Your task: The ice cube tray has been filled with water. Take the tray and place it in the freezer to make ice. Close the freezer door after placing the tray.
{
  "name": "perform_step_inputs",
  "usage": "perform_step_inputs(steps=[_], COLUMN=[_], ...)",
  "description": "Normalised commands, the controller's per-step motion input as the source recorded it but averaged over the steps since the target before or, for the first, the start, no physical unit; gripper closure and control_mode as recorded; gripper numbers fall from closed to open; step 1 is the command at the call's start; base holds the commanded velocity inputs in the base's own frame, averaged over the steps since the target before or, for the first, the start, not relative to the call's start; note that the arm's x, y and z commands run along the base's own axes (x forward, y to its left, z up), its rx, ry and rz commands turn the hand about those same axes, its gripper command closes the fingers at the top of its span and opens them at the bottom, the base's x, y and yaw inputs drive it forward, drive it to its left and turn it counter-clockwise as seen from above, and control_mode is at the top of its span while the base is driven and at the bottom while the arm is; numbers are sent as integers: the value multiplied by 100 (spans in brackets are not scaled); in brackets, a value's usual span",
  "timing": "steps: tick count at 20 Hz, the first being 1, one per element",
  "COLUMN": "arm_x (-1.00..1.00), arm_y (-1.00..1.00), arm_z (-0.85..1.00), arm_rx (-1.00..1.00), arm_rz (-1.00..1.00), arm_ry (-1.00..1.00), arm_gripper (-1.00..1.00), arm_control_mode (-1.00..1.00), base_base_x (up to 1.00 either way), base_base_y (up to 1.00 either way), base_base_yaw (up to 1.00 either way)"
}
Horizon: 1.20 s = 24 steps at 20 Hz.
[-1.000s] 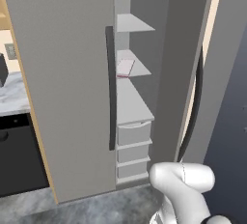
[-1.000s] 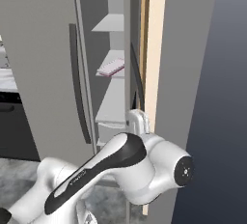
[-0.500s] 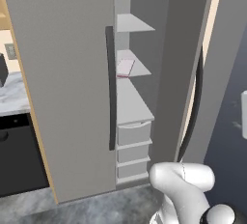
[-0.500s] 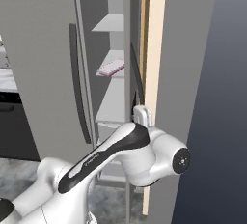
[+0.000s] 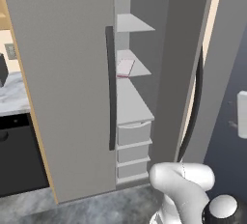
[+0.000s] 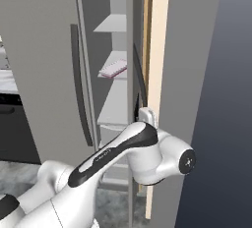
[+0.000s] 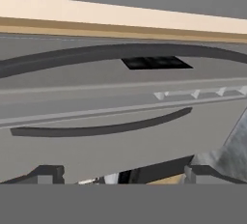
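Your gripper [image 7: 120,175] shows two dark tips spread wide with nothing between them, facing the freezer door [image 7: 120,73]. You see the freezer [image 5: 132,102] standing open, and the ice cube tray [image 5: 125,67] lies on its second shelf.

Tray [image 5: 125,67] lay on freezer [image 5: 137,39] middle shelf, above drawers [image 5: 133,133]; freezer door [image 5: 205,73] stood open at right.

Floor [image 5: 29,208]: grey mottled stone.
Counter [image 5: 12,97]: pale marble, left of the fridge.
Oven [image 5: 19,155]: black front under the counter.
Side panel [image 6: 156,50]: light wood, tall.
Wall [image 6: 221,99]: dark blue-grey, at right.
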Motion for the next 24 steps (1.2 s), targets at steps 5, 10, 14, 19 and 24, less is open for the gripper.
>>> perform_step_inputs(steps=[5,10,14,19,24], arm_x=[21,25,30,26,23], arm_y=[-6,-4,-11,-19,-22], arm_z=[-16,-16,-20,-23,-21], arm_rx=[0,0,0,0,0], arm_rz=[11,12,10,10,7], arm_ry=[0,0,0,0,0], arm_gripper=[-100,-100,-100,-100,-100], arm_control_mode=[-100,-100,-100,-100,-100], base_base_x=[0,0,0,0,0], base_base_y=[0,0,0,0,0], base_base_yaw=[0,0,0,0,0])
